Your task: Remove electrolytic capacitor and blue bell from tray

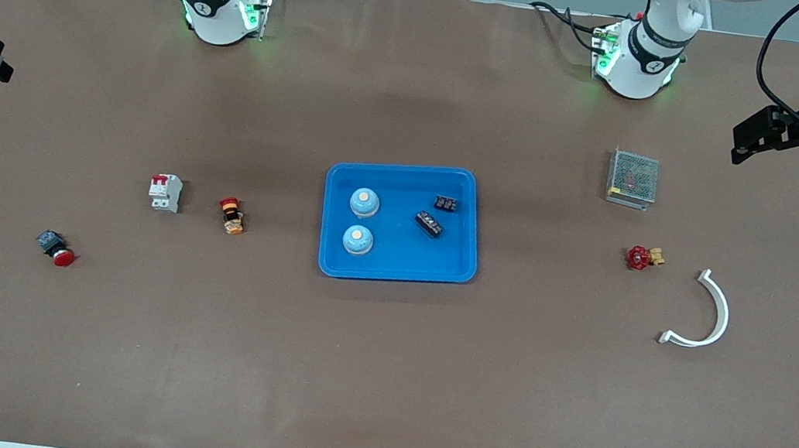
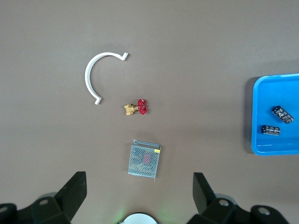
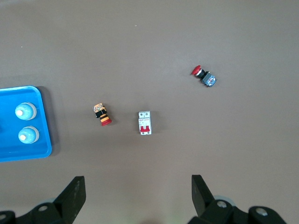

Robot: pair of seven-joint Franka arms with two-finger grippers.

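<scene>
1. Tray (image 1: pixel 394 274): bright blue, shallow, raised rim, mid-tabletop between my two arms. Holds four items.
2. Bells (image 1: pixel 364 203), (image 1: pixel 357 240): two pale blue domes with light caps, side by side at the tray's end toward my right arm, one nearer the front camera. Judged light, hard and smooth; the rounded sides look slippery, so I would close my jaws low across the widest part of the dome. Either one may be the "blue bell".
3. Black parts (image 1: pixel 429 223), (image 1: pixel 446 203): two small dark blocks at the tray's end toward my left arm. Which one is the capacitor I cannot tell. Judged very light, stiff, with fragile leads if any; I would take one across its short sides and lift it clear of the rim.
4. Left gripper (image 2: pixel 138 186): jaws wide apart, empty, high over the mesh box (image 1: pixel 632 179) at the left arm's end of the tabletop. Waiting.
5. Right gripper (image 3: pixel 135 189): jaws wide apart, empty, high over the right arm's end, above the breaker (image 1: pixel 165 192).
6. Loose on the tabletop, left arm's end: red valve (image 1: pixel 643 257), white arc (image 1: pixel 707 314).
7. Loose, right arm's end: orange button (image 1: pixel 232 215), red button (image 1: pixel 56 248).
8. Status: nothing removed yet.
</scene>
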